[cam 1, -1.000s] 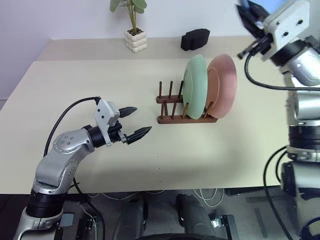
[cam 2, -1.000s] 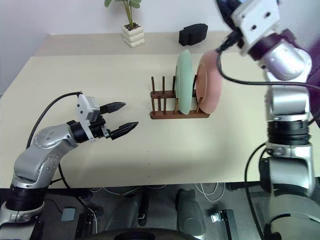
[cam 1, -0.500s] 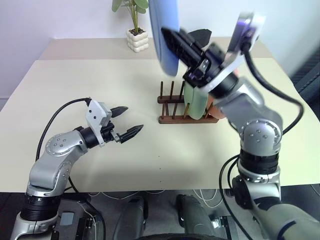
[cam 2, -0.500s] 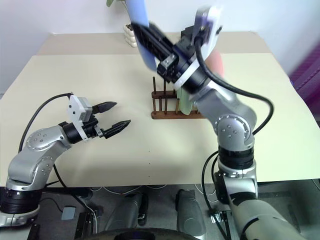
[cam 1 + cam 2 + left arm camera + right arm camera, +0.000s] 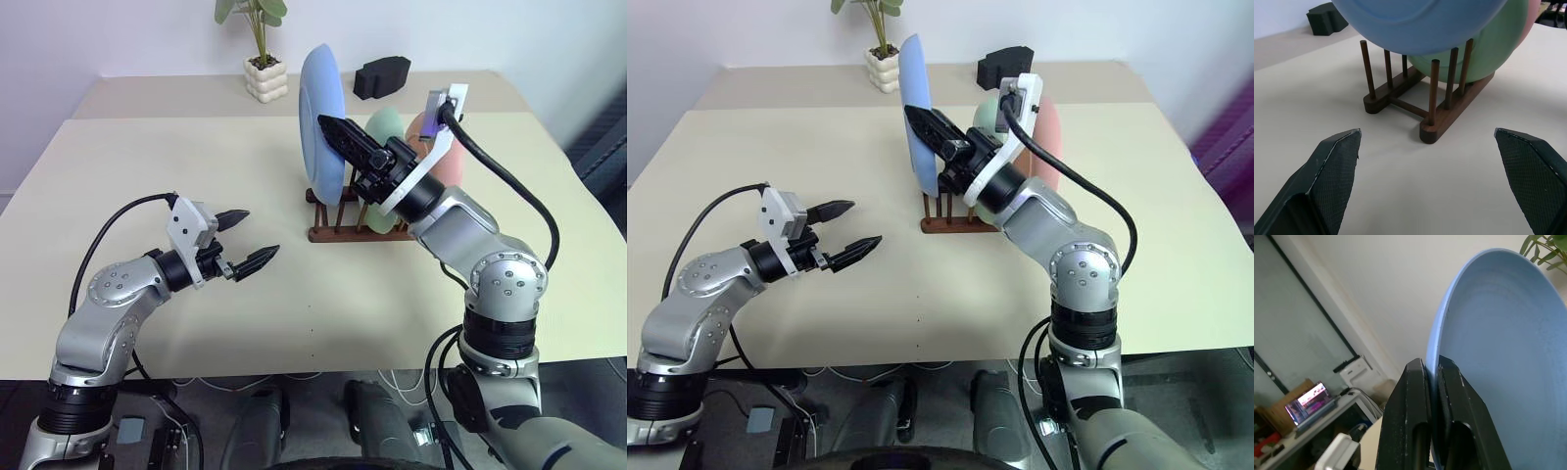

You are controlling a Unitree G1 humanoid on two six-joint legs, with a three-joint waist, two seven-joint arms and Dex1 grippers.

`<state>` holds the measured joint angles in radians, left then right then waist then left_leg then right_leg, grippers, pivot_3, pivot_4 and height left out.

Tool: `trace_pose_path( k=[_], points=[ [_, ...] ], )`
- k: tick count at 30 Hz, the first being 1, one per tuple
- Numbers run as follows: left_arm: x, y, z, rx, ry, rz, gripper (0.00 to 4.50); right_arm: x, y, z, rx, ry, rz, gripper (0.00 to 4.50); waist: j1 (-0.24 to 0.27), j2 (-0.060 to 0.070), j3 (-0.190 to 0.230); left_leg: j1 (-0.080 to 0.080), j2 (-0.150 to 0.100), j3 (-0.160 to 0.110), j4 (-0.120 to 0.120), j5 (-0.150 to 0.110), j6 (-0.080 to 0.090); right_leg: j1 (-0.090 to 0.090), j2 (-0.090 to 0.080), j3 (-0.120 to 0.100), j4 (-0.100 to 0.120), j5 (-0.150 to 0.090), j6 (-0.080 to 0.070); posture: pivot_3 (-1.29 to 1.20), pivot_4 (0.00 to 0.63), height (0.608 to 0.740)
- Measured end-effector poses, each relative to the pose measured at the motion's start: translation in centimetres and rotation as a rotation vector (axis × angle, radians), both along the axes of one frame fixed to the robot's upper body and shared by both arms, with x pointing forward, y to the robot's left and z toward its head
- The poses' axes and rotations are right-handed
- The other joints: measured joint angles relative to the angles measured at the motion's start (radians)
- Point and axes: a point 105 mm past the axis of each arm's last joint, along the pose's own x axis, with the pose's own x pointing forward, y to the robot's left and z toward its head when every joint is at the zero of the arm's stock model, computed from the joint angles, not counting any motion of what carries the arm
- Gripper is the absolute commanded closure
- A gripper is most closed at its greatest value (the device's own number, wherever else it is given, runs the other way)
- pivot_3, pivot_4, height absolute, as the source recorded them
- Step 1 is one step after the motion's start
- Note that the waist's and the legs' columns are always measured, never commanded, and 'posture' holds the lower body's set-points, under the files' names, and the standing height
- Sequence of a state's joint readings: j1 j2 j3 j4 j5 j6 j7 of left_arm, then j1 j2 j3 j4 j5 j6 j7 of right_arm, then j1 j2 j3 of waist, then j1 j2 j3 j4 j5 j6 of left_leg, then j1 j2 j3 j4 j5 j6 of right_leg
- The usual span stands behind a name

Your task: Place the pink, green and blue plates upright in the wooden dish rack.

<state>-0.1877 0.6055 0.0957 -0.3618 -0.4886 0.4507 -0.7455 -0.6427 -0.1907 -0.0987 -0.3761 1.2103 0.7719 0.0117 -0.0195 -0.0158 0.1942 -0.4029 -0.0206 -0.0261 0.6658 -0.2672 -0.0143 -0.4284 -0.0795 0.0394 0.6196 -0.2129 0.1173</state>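
My right gripper (image 5: 328, 127) is shut on the rim of the light blue plate (image 5: 321, 122), with its fingers (image 5: 1415, 396) on either side of the edge. The plate stands upright over the empty left end of the wooden dish rack (image 5: 348, 233), its lower edge level with the peg tops (image 5: 1436, 63). The mint green plate (image 5: 1498, 44) and the pink plate (image 5: 453, 166) stand upright in the rack's right slots, partly behind my right arm. My left gripper (image 5: 257, 233) hovers open and empty over the table, left of the rack and pointing at it.
A black block (image 5: 382, 75) and a potted plant in a white pot (image 5: 265, 69) stand at the back, behind the rack. The beige table (image 5: 147, 157) stretches bare to the left and in front of the rack.
My right arm has swung the blue plate down and to the left, from high at the upper right to over the rack, rolling it upright. The left arm has drawn back a little to the left.
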Motion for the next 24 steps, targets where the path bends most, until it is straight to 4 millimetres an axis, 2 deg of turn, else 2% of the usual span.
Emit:
trace_pose_path(
  k=[16,24],
  points=[
    [0.0,0.0,0.0,0.003,0.0,0.002,0.0,1.2,-1.0,-0.4,0.087,0.106,-0.056,4.45,-0.001,0.0,0.0,0.0,0.0,0.0,0.0,0.0,0.0,0.0,0.0,0.0,0.0,0.0,0.0,0.0,0.15,0.733],
    [0.0,0.1,0.0,0.003,0.0,0.003,0.0,1.5,-1.1,-1.0,0.07,0.157,-0.085,4.45,-0.001,0.0,0.0,0.0,0.0,0.0,0.0,0.0,0.0,0.0,0.0,0.0,0.0,0.0,0.0,0.0,0.15,0.733]
  ],
)
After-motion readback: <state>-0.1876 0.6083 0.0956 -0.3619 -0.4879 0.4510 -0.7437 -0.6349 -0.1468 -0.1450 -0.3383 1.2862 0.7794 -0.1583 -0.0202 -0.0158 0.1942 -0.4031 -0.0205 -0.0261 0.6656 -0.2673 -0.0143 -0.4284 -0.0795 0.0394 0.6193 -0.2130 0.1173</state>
